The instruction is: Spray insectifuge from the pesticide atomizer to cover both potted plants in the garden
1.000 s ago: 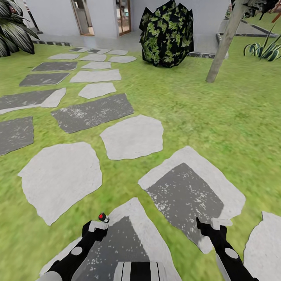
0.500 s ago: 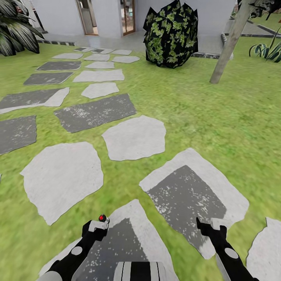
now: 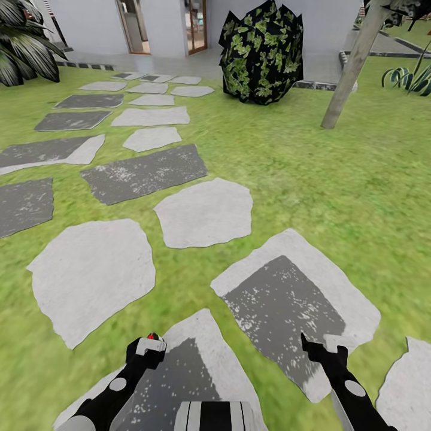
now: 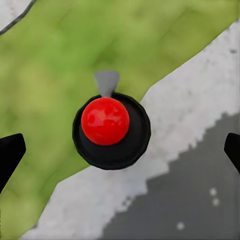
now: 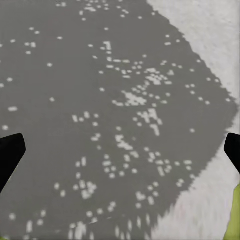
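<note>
Sighting along the left gripper [image 4: 120, 152], the pesticide atomizer [image 4: 111, 131] was recorded end-on, red cap toward the wrist, centred between spread fingers, contact unresolved; the right gripper [image 5: 120, 152] was spread, empty, over paving [image 5: 100, 90]

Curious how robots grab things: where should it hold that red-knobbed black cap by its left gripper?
Probably the round black cap under the red knob, approached from its top as the left wrist camera looks, fingers on opposite sides, clear of the grey spout. Fingertips of the left gripper flank it without touching; anything below is hidden.
</note>
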Motion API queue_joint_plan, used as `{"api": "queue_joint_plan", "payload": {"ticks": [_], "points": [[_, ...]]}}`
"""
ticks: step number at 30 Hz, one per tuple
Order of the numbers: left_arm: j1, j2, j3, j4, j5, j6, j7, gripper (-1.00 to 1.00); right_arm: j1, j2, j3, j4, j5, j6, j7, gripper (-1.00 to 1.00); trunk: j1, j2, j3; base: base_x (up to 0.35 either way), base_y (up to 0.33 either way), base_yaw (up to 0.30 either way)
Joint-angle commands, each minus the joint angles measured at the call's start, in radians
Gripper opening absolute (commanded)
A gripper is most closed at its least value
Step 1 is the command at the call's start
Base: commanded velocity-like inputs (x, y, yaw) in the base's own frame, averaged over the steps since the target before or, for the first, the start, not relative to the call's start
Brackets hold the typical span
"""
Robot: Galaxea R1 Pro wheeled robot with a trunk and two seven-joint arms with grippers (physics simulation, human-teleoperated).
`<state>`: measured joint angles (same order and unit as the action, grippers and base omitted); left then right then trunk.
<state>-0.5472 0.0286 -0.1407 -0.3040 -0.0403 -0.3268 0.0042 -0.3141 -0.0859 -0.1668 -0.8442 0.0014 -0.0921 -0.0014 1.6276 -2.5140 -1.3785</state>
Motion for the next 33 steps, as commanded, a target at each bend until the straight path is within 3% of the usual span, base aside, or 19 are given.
{"api": "queue_joint_plan", "payload": {"ticks": [1,9,13,33], "points": [[0.0,0.0,-0.002,0.001,-0.004,-0.003,0.0,1.0,0.0,0.0,0.0,0.001,0.0,-0.003,0.0,1.0,0.0,0.0,-0.001,0.0,0.0,0.0],[0.0,0.001,-0.002,0.005,-0.004,-0.003,0.0,1.0,0.0,0.0,0.0,0.001,0.0,-0.003,0.0,1.0,0.003,-0.002,-0.033,0.0,0.0,0.0],[0.0,0.001,-0.002,0.004,-0.004,-0.003,0.0,1.0,0.0,0.0,0.0,0.001,0.0,-0.003,0.0,1.0,0.003,-0.002,-0.038,0.0,0.0,0.0],[0.0,0.001,0.0,0.003,-0.004,-0.003,0.002,1.0,0.0,0.0,0.0,0.001,0.0,-0.003,0.0,1.0,0.003,-0.002,-0.041,0.0,0.0,0.05]]}}
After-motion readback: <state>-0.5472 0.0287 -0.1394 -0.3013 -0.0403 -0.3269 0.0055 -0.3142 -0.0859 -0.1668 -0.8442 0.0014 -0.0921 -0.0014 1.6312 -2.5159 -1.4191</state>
